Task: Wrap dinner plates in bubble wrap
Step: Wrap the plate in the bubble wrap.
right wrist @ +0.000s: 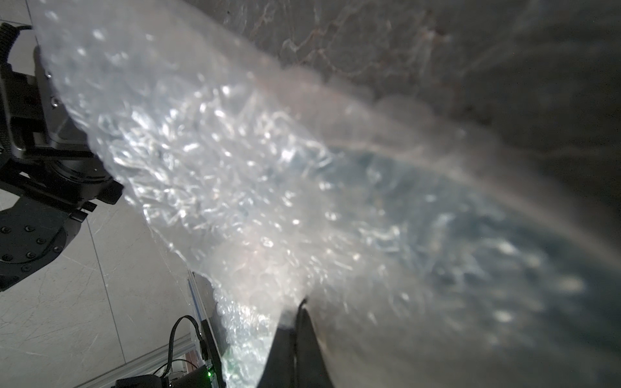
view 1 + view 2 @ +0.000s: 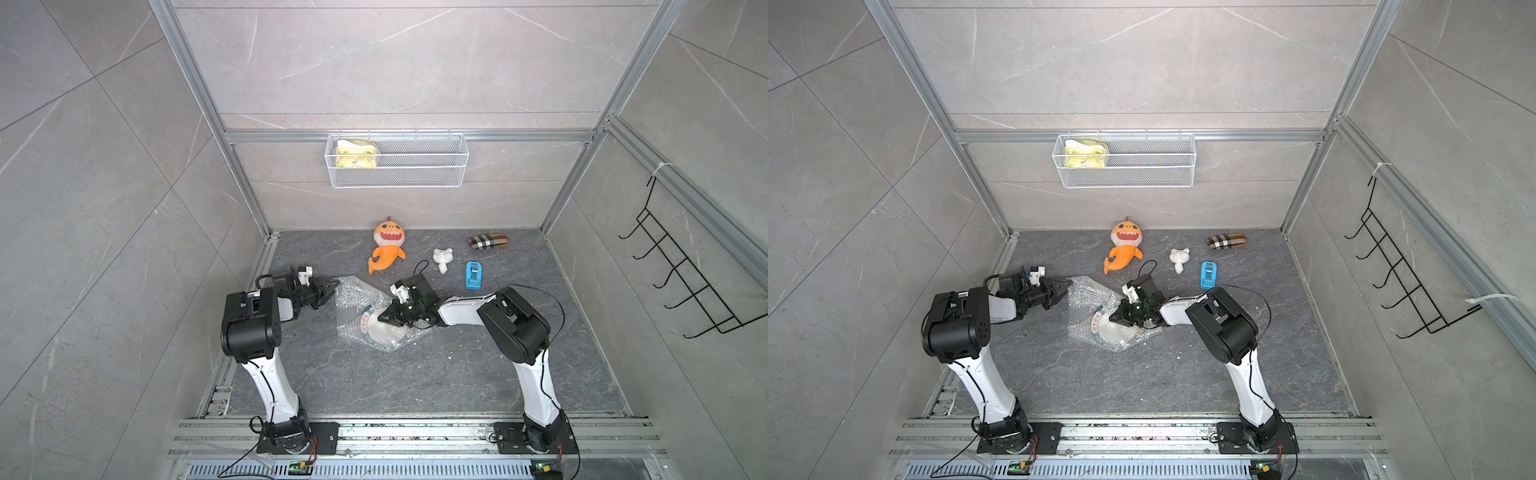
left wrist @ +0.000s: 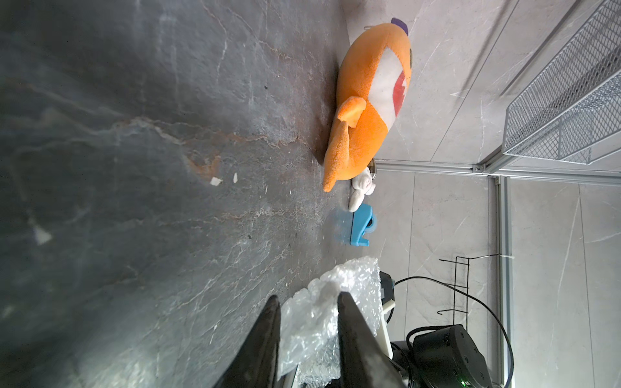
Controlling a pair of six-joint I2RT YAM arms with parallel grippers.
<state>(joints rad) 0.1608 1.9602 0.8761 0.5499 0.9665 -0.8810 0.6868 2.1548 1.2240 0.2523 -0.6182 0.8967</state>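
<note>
Grey marble-look tiles (image 2: 104, 208) line the left wall, cut by an aluminium frame (image 2: 247, 187) whose post comes down to the back left corner of the dark, veined stone surface (image 2: 415, 382). Toward the surface's left edge the left gripper (image 2: 336, 289) lies low and points inward. Its jaws stand a narrow way apart at a raised corner of the bubble wrap (image 2: 357, 301). In the left wrist view the crinkled sheet (image 3: 312, 322) lies between the two black fingers (image 3: 349, 322). The wrap spreads over the middle of the surface, and the dinner plate (image 2: 384, 334) lies flat inside it. Its white centre and a stretch of green rim show through the plastic in both top views. The right gripper (image 2: 379, 319) is over the plate, jaws closed on a fold of the sheet (image 1: 218, 151), which fans out blurred from its tips. At the middle of the back edge lies an orange shark plush (image 2: 386, 247). Above it a white mesh basket (image 2: 415, 170) hangs on the back rail with a yellow sponge (image 2: 357, 156) in its left end. Further right sit a small white toy (image 2: 442, 258), a blue tape dispenser (image 2: 473, 275) and, near the back right corner, a checked pouch (image 2: 488, 242). A black wire hook rack (image 2: 683, 264) hangs on the right wall.
</note>
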